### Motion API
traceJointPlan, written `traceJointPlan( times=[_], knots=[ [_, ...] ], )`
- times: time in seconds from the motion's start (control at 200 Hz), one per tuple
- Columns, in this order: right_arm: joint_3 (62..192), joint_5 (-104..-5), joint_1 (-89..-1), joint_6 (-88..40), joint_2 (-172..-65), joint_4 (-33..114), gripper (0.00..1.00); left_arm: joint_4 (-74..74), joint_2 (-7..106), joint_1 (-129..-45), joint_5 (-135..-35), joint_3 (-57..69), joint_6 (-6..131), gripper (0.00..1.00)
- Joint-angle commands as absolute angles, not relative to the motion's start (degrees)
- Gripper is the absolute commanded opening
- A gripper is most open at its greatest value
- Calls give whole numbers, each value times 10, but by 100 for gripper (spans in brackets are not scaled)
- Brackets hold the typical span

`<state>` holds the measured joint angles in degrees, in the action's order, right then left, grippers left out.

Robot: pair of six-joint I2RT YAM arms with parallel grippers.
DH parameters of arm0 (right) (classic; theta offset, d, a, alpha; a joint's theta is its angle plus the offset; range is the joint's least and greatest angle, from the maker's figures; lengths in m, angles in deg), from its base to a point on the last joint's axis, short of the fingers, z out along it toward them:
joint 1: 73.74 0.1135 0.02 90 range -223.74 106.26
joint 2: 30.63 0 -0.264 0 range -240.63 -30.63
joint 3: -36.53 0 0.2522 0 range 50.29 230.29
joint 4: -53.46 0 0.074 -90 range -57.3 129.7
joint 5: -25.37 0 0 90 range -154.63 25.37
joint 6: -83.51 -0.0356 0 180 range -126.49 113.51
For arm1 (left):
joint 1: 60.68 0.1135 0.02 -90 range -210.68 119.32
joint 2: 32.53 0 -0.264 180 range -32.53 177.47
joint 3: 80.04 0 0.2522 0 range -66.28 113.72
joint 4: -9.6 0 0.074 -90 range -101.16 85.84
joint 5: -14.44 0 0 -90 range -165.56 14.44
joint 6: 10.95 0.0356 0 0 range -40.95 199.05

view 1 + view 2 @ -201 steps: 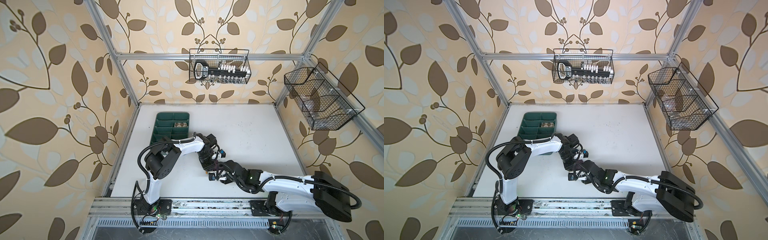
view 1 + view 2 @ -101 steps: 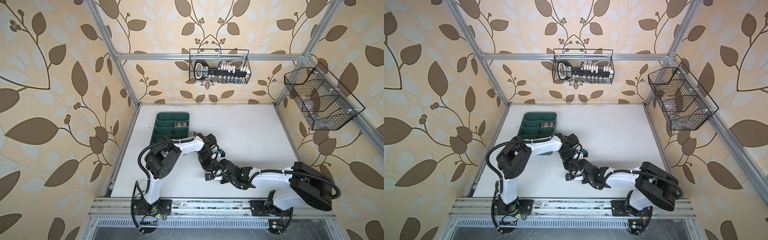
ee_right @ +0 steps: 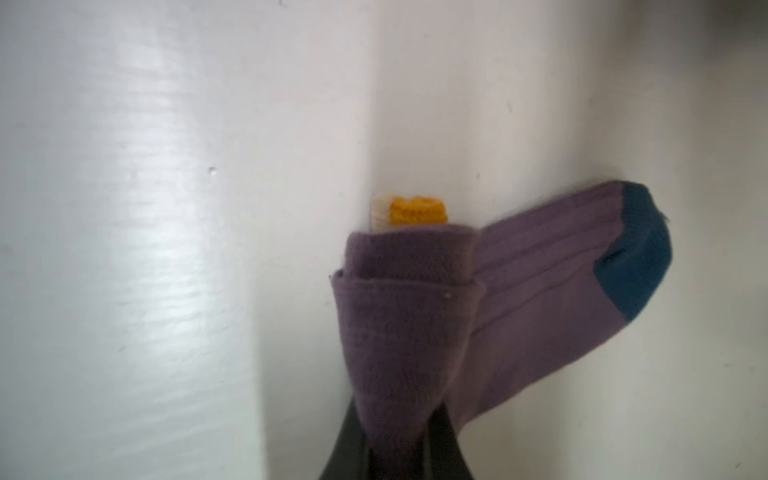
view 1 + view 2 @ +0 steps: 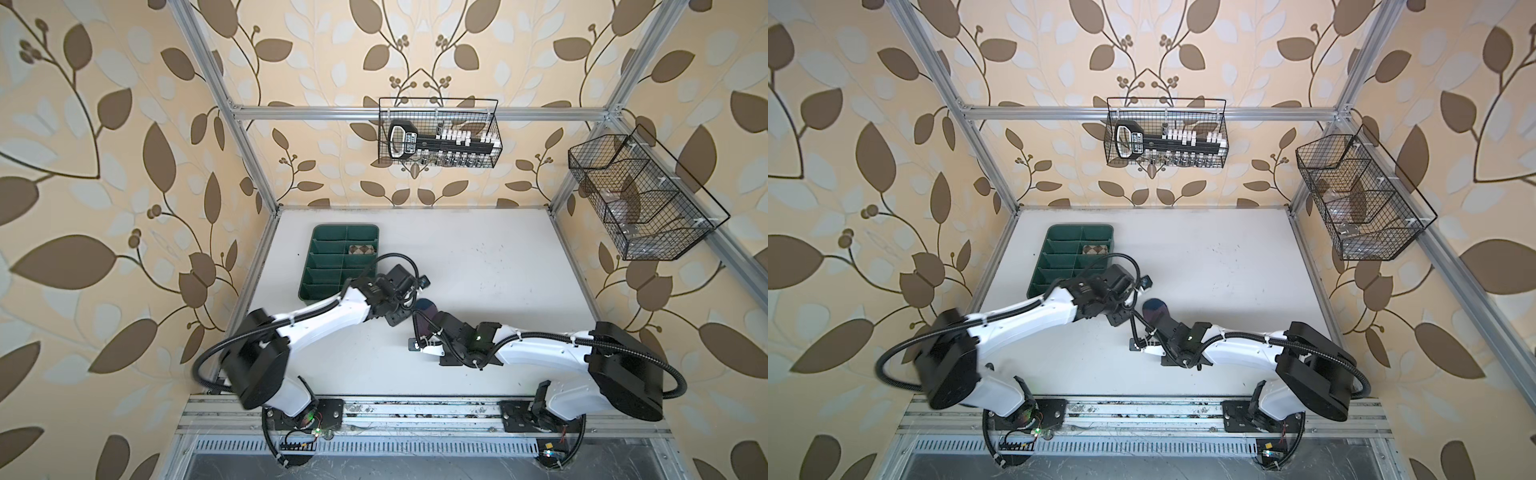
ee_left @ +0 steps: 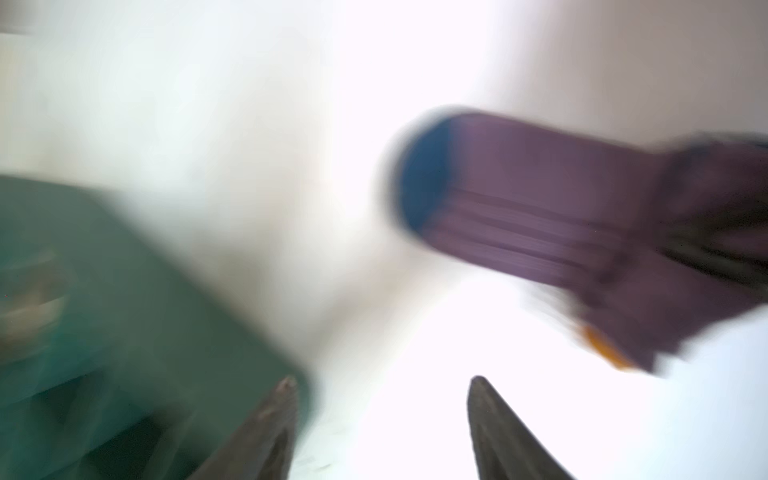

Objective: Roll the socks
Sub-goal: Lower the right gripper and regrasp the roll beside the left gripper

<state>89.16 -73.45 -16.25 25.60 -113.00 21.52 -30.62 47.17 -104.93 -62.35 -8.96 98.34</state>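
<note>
The right gripper (image 3: 395,455) pinches the purple sock (image 3: 540,299) at its folded end, mid-table (image 4: 478,257) (left gripper (image 5: 382,382) spread, empty).

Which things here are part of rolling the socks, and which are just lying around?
Job: purple sock, pinched in right hand; tan argyle sock; left hand, open.
Lying about: green tray; back wire basket; side wire basket.

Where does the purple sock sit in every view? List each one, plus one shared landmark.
Top view: purple sock mid-table, front-right of green tray.
Top view: sock mid-table, front-right of tray.
Left wrist: sock upper right, blurred.
Right wrist: sock lower centre-right.
Landmark: its blue toe, in all four.
</note>
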Motion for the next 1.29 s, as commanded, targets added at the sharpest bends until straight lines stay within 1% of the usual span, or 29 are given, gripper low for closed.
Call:
traceJointPlan(
  times=[0.0,0.06,0.17,0.24,0.295,0.36,0.43,0.52,0.58,0.645,0.79,0.915,0.93,0.955,0.975,1.025,1.19,1.235,1.29],
  knots=[
    [913,-663,-170,214,-1130,106,0,-219,344,-1038,-486,-118,991,71],
    [933,-641,-181,204,-1140,87,0,-238,281,-1037,-519,-128,1004,71],
    [985,-590,-211,201,-1179,37,0,-306,180,-1037,-664,-142,1057,68],
    [1021,-551,-231,207,-1210,5,0,-359,135,-1040,-758,-150,1112,67],
    [1051,-527,-245,214,-1236,-17,0,-398,119,-1050,-785,-146,1143,68],
    [1084,-506,-261,222,-1267,-43,0,-438,127,-1077,-768,-136,1165,69],
    [1120,-487,-277,240,-1306,-70,0,-463,157,-1133,-700,-133,1193,70],
    [1161,-476,-296,259,-1356,-98,0,-441,213,-1223,-586,-157,1217,74],
    [1178,-465,-313,272,-1383,-105,0,-405,257,-1259,-548,-178,1229,77],
    [1190,-453,-326,287,-1403,-108,0,-359,304,-1276,-538,-197,1230,78],
    [1196,-436,-349,309,-1430,-102,0,-216,386,-1286,-558,-247,1223,80],
    [1190,-422,-361,318,-1437,-95,0,-145,452,-1286,-548,-249,1193,82],
    [1190,-420,-362,319,-1437,-94,0,-138,459,-1286,-545,-249,1191,84],
    [1188,-419,-363,319,-1437,-91,0,-126,470,-1287,-541,-248,1186,97],
    [1186,-417,-365,320,-1437,-89,0,-117,477,-1287,-541,-248,1182,99],
    [1182,-416,-369,322,-1436,-84,0,-102,494,-1287,-551,-246,1173,99],
    [1180,-412,-373,323,-1437,-75,0,-54,556,-1286,-554,-237,1141,95],
    [1180,-410,-374,324,-1437,-74,0,-47,569,-1285,-553,-234,1137,91],
    [1179,-408,-375,325,-1437,-73,1,-41,584,-1285,-550,-232,1129,81]
  ],
)
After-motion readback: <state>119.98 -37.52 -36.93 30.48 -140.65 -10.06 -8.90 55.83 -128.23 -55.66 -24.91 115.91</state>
